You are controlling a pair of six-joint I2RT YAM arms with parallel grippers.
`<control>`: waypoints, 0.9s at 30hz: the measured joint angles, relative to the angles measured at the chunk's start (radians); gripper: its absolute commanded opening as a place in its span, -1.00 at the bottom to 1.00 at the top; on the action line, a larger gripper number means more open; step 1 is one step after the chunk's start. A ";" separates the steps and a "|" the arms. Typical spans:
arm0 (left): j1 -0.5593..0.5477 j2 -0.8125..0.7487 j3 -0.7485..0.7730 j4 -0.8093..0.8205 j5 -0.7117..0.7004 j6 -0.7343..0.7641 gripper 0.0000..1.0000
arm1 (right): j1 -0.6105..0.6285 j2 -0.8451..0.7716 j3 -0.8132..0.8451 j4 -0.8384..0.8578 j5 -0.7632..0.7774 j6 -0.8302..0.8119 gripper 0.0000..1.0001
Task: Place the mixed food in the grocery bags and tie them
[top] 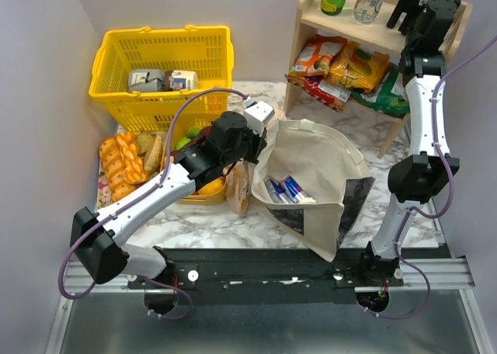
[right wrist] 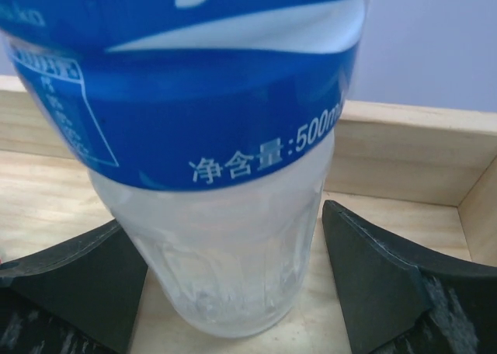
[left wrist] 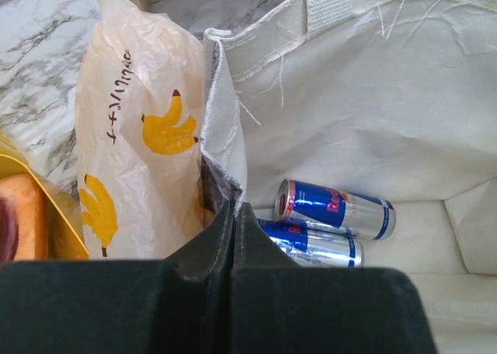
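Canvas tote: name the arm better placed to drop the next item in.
Right, probably. The left gripper is shut on the rim of the canvas tote, holding it open over two cans. The right gripper stands open astride a blue-labelled bottle on the wooden shelf, free to grasp and carry.

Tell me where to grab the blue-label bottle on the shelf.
Take the clear ribbed body below the label, coming level from the front: the bottle stands upright on the wooden shelf, wall behind, and the right tool's open jaws flank that section.
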 measured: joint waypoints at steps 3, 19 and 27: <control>0.000 0.000 0.000 0.000 0.000 0.001 -1.00 | 0.000 0.014 0.003 0.034 0.003 -0.006 0.68; 0.000 0.001 0.000 0.000 -0.002 0.005 -1.00 | 0.000 0.004 -0.056 0.133 -0.012 -0.059 -0.28; 0.000 0.001 0.000 0.000 -0.006 0.005 -1.00 | -0.005 -0.039 -0.099 0.130 -0.080 -0.068 -0.61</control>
